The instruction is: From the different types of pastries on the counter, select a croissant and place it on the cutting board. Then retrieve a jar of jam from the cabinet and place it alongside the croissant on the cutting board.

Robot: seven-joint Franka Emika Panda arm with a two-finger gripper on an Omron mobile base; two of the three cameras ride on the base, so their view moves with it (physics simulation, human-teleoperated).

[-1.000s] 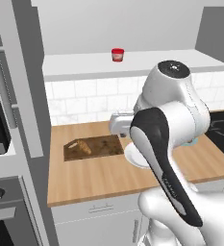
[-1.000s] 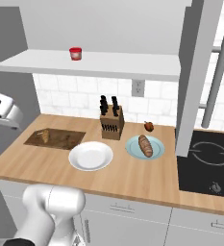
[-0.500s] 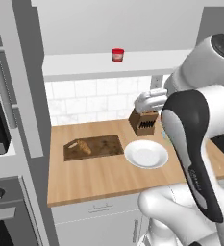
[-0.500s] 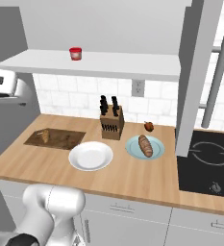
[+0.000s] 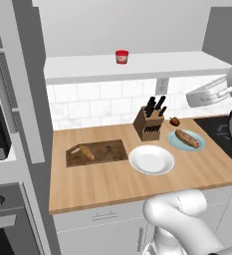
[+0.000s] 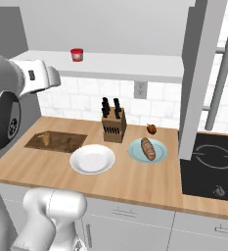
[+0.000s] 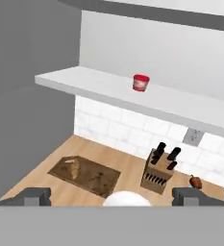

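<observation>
The golden-brown croissant [image 5: 85, 152] lies on the dark cutting board [image 5: 105, 152] at the counter's left, and it also appears as the croissant [image 7: 74, 167] on the board [image 7: 92, 177] in the hand view. The red jar of jam [image 5: 121, 56] stands alone on the cabinet's white shelf [image 5: 152, 63], also visible as the jar [image 7: 141, 82]. My gripper [image 7: 113, 196] is open and holds nothing. It hangs high above the counter, well short of the jar, facing the shelf. The reddish oblong pastry [image 5: 186, 139] lies on a blue plate, with the small red bell pepper [image 5: 174, 121] behind it.
A round white plate [image 5: 151, 159] sits right of the board. A knife block [image 5: 150, 121] stands against the tiled wall. A black cooktop [image 6: 211, 166] lies at the far right, beside a tall grey panel [image 6: 198, 78]. A grey side panel [image 5: 30, 79] rises left of the shelf.
The hand has risen from above the cutting board to about shelf height and swung right. The croissant stays on the board and the jar has not moved.
</observation>
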